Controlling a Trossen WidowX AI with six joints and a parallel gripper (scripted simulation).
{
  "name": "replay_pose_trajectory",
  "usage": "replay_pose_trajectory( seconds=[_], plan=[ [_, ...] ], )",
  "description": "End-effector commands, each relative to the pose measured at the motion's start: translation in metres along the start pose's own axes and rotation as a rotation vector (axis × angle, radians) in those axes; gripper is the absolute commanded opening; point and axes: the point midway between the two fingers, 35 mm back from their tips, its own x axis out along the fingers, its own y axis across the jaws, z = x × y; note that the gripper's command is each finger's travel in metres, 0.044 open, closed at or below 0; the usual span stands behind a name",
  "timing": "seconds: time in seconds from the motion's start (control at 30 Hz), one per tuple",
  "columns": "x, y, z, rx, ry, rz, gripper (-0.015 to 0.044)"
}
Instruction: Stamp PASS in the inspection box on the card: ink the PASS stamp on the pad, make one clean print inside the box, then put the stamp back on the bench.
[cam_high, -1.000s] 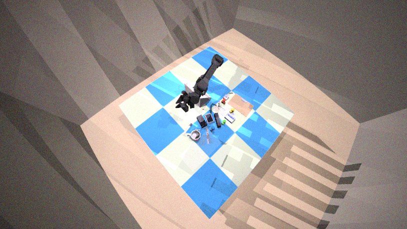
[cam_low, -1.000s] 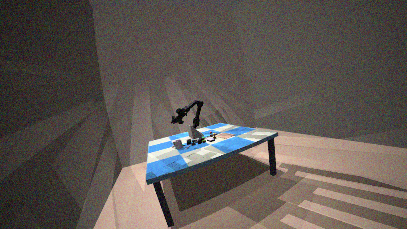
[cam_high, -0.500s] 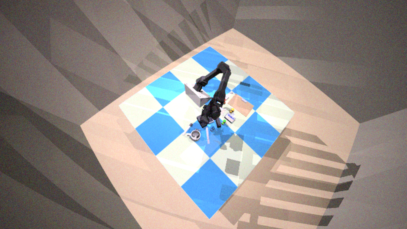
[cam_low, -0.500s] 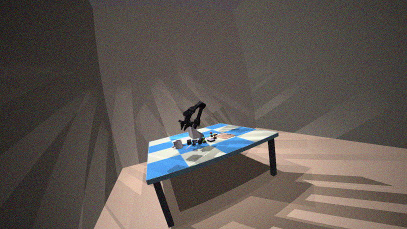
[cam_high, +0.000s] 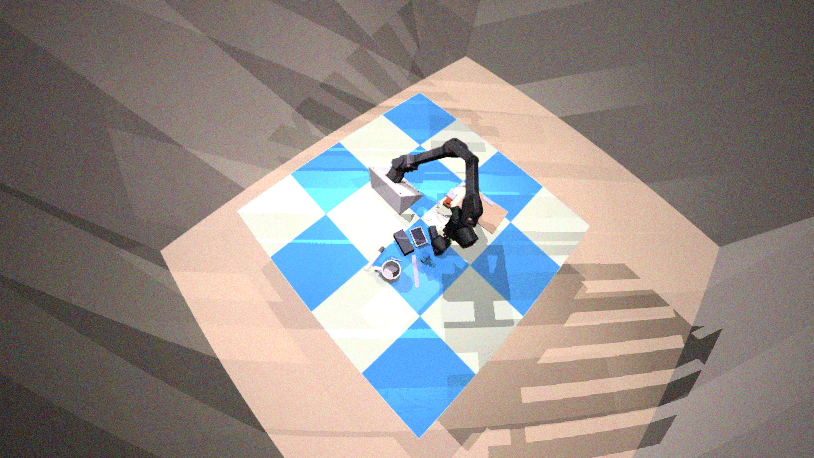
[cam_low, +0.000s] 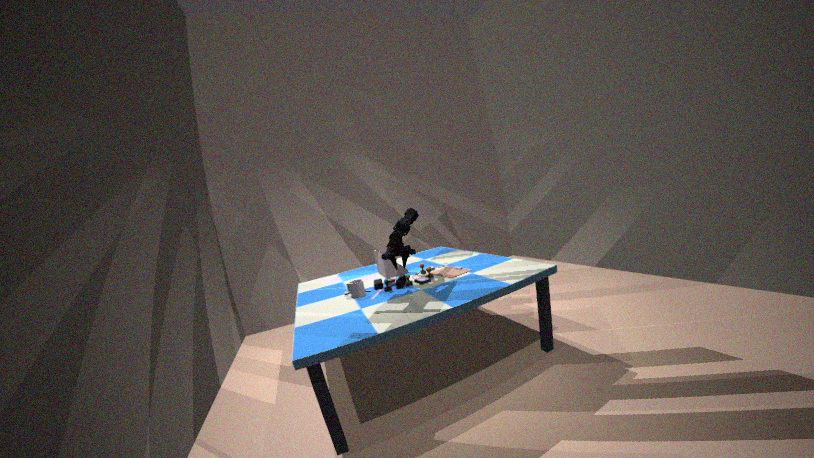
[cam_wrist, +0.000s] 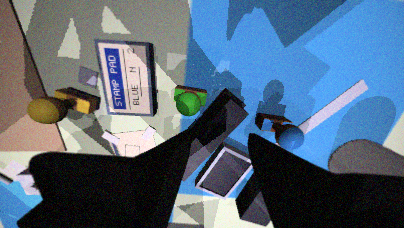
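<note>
1. As far as the pictures show, the job is at its start: the tool (cam_high: 452, 230) (cam_low: 400, 266) (cam_wrist: 219, 136) stands about half open above the worktop (cam_high: 418, 398) (cam_low: 341, 336), with nothing between its fingers.
2. Four stamps rest on the worktop: the green stamp (cam_wrist: 188, 104), the blue stamp (cam_wrist: 290, 136), the yellow stamp (cam_wrist: 46, 110) and the red stamp (cam_high: 447, 202) (cam_low: 421, 266). Which one is PASS cannot be told, as no label is legible.
3. Inking, printing and setting the stamp back all seem left to do. A small pale sheet with a square outline (cam_wrist: 132, 145), probably the card, is partly hidden by a finger; no print can be made out on it.
4. The stamp pad (cam_wrist: 127, 77) lies between the yellow and green stamps, its lettered face up; it may need opening.
5. Close below the fingers, a dark bar (cam_wrist: 217, 125) sits beside the green stamp and could be knocked on descent. The white-rimmed tray (cam_high: 418, 236) (cam_wrist: 225, 171) is near it, and the pale strip (cam_high: 416, 272) (cam_wrist: 335, 105) and mug (cam_low: 355, 288) (cam_wrist: 362, 155) lie past the blue stamp.
</note>
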Motion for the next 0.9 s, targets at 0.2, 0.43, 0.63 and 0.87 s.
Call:
replay_pose_trajectory(
  seconds=[0.2, 0.43, 0.63, 0.87],
  plan=[
    [0.006, 0.024, 0.012, 0.094, 0.006, 0.083, 0.0213],
    [0.012, 0.025, 0.012, 0.094, 0.006, 0.083, 0.0213],
    [0.021, 0.025, 0.013, 0.094, 0.006, 0.083, 0.0213],
    [0.033, 0.026, 0.013, 0.094, 0.005, 0.083, 0.0213]
  ],
)
